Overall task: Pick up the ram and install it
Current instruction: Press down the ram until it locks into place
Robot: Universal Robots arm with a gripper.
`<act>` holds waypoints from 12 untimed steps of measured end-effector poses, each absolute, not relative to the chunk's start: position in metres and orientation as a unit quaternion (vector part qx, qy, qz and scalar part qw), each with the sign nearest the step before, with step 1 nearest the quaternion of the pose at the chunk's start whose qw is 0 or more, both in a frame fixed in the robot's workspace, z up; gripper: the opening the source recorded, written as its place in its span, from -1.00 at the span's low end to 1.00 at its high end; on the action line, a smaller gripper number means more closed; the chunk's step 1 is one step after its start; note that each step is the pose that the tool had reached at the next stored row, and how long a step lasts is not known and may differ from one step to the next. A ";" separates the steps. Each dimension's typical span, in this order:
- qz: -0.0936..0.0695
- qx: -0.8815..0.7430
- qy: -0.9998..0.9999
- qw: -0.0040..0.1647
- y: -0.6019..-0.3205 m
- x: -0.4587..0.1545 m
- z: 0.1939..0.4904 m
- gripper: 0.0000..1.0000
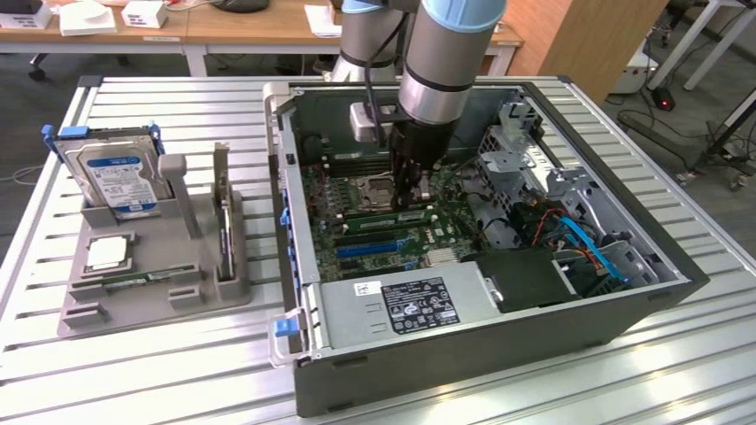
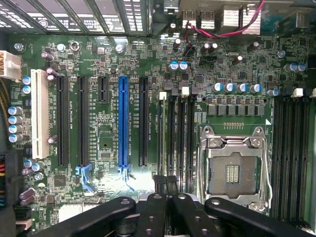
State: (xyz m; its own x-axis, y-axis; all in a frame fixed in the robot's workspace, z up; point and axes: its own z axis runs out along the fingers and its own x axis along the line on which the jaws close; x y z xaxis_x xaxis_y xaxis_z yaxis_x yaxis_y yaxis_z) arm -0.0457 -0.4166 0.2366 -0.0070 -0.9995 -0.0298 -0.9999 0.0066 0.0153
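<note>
My gripper [image 1: 415, 197] [image 2: 166, 183] reaches down into the open computer case [image 1: 310, 266], low over the motherboard [image 2: 106, 143]. Its two black fingers [image 2: 159, 183] are shut together. The ram [image 2: 162, 133] stands edge-on in a memory slot beside the CPU socket [image 2: 232, 170], seen as a thin pale line. My fingertips sit at the near end of its top edge; contact I cannot confirm. In the exterior view the ram [image 1: 408, 215] is a short green strip just by my fingertips.
A grey holder [image 1: 83, 310] on the exterior view's left carries a blue-labelled hard drive [image 1: 119, 173], an upright expansion card [image 1: 222, 217] and a chip [image 1: 106, 252]. Inside the case are a blue expansion slot [image 2: 122, 121], empty memory slots [image 2: 291, 148], the power supply [image 1: 408, 305] and blue cables [image 1: 597, 252].
</note>
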 end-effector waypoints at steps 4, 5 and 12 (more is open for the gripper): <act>0.016 -0.705 0.709 0.005 -0.417 -0.046 0.236 -0.81; 0.016 -0.705 0.709 0.005 -0.417 -0.046 0.235 -0.81; 0.042 -0.704 0.708 0.031 -0.417 -0.046 0.232 -0.81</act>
State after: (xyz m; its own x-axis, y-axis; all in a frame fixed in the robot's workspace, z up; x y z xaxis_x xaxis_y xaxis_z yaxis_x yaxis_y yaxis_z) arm -0.0457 -0.4166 0.2318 -0.0070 -0.9945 -0.1041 -0.9999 0.0054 0.0157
